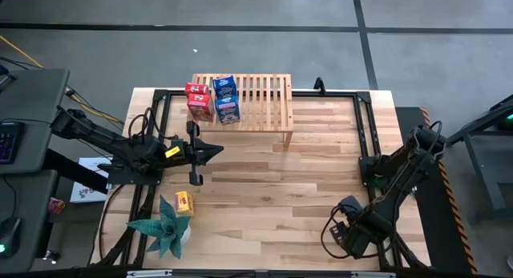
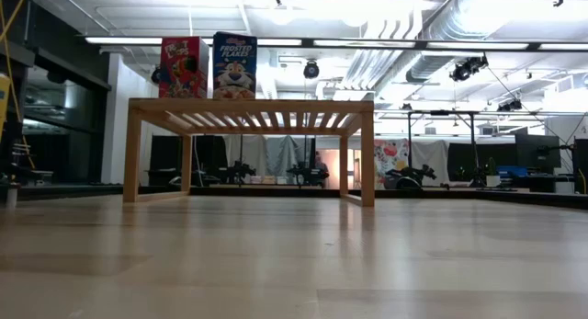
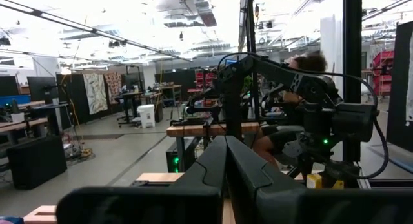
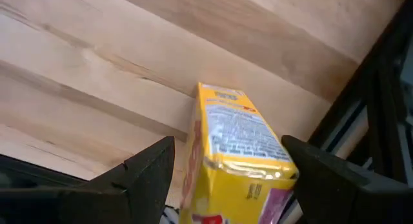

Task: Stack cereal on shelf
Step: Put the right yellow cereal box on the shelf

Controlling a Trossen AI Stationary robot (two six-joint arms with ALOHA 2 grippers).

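Observation:
The light-wood shelf (image 1: 260,102) stands at the table's far edge. Two red cereal boxes (image 1: 199,100) and two blue ones (image 1: 226,98) stand on the left end of its slatted top; a red (image 2: 184,68) and a blue one (image 2: 234,66) show in the low view. One yellow box (image 1: 184,202) lies on the table beside the plant. My right gripper (image 1: 343,230), at the near right, is part open around the other yellow box (image 4: 239,153), which my arm hides from above. My left gripper (image 1: 215,151) is shut and empty, above the table in front of the shelf. My right gripper has the yellow box between its two fingers, one finger (image 4: 151,169) on each long side (image 4: 284,156), toward the box's near end. The fingers lie along the box. Its far end (image 4: 219,91) points at the tabletop; I cannot tell whether it rests there.
A teal spiky plant (image 1: 164,226) stands at the near left corner. A black metal frame (image 1: 365,126) runs around the table's edges. The right part of the shelf top is bare slats. A person (image 3: 306,66) sits beyond the table's right side.

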